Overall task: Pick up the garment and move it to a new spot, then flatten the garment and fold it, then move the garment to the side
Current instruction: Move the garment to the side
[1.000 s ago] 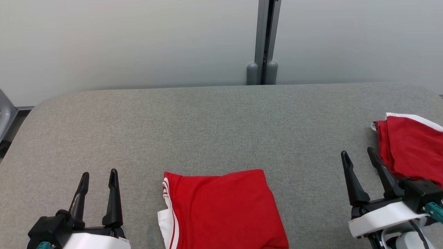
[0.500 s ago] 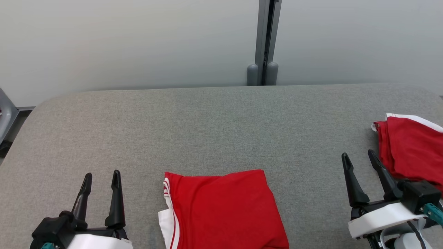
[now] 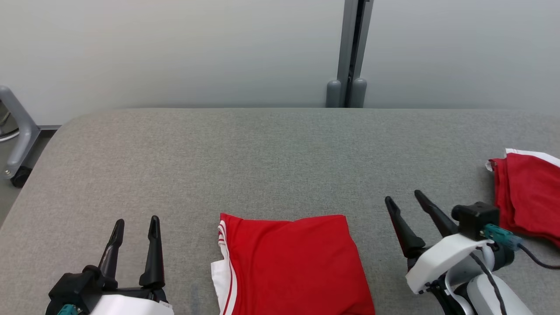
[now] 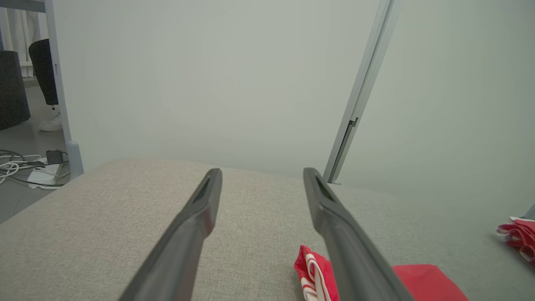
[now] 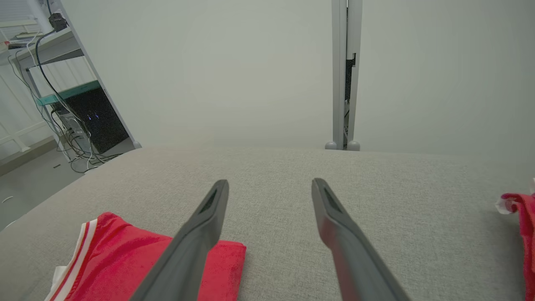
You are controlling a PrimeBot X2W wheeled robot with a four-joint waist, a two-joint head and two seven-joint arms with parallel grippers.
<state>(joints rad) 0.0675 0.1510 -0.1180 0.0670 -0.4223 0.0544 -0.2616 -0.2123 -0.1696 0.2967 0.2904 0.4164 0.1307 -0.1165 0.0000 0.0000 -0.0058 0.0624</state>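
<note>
Red fabric, soft, light and limp, is judged to sag if lifted; the folded garment (image 3: 288,262), lying at 6 o'clock on the table (image 3: 262,153), is best taken at both side edges. Two garments are counted, the other garment (image 3: 527,203) at 3 o'clock. The left gripper (image 3: 136,221) and right gripper (image 3: 401,196) are spread, empty.

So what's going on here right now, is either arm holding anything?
Nothing is held. A folded red garment with white trim lies flat on the grey table, between the grippers. The left gripper and right gripper both hover open beside it, touching no cloth. A second red garment lies at the table's right edge. Moving the folded one aside looks not yet done.
</note>
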